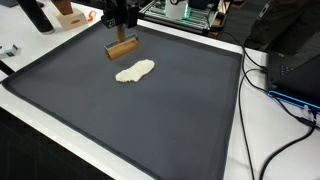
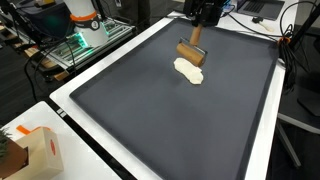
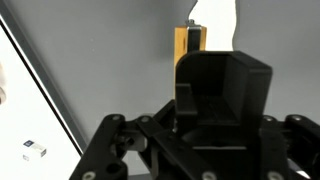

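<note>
My gripper [image 1: 121, 25] [image 2: 199, 25] hangs over the far part of a dark grey mat [image 1: 130, 120] [image 2: 170, 120]. It is shut on the wooden handle [image 3: 222, 88] of a tool with a wooden head [image 1: 122, 48] [image 2: 190, 53] [image 3: 188, 50]. The wooden head points down at the mat. Just beside it a flat cream-white lump [image 1: 135, 71] [image 2: 189, 70] [image 3: 216, 22] lies on the mat. Whether the head touches the lump or the mat I cannot tell. In the wrist view the fingers hide the handle.
A white table rim [image 2: 70, 110] borders the mat. Cables [image 1: 262, 95] and black equipment [image 1: 295, 50] lie off one side. A cardboard box [image 2: 40, 150] and lit electronics [image 2: 85, 32] stand off another. A small white item [image 3: 35, 152] lies beyond the mat edge.
</note>
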`<action>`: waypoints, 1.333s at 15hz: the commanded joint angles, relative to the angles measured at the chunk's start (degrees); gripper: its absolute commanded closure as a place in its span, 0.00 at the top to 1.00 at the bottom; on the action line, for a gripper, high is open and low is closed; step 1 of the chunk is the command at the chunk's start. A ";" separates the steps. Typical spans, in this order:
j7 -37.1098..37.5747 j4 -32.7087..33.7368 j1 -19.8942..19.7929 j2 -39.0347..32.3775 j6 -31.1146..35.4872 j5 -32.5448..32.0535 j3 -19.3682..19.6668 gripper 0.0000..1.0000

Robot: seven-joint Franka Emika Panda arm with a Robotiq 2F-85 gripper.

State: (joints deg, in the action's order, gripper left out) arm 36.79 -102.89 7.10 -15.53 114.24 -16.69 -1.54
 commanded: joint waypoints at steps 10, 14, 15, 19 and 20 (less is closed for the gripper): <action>19.37 2.34 4.44 -4.59 -7.15 -11.96 2.67 0.19; 21.87 2.44 4.93 -5.75 -8.58 -13.19 2.53 0.19; 22.18 2.49 5.08 -6.03 -8.99 -13.31 2.45 0.19; 22.16 3.01 5.78 -7.20 -10.53 -13.94 2.39 0.19; 21.80 3.32 6.02 -7.63 -11.32 -14.36 2.38 0.19</action>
State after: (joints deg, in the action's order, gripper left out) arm 58.00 -101.14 11.79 -21.96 106.07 -28.74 0.35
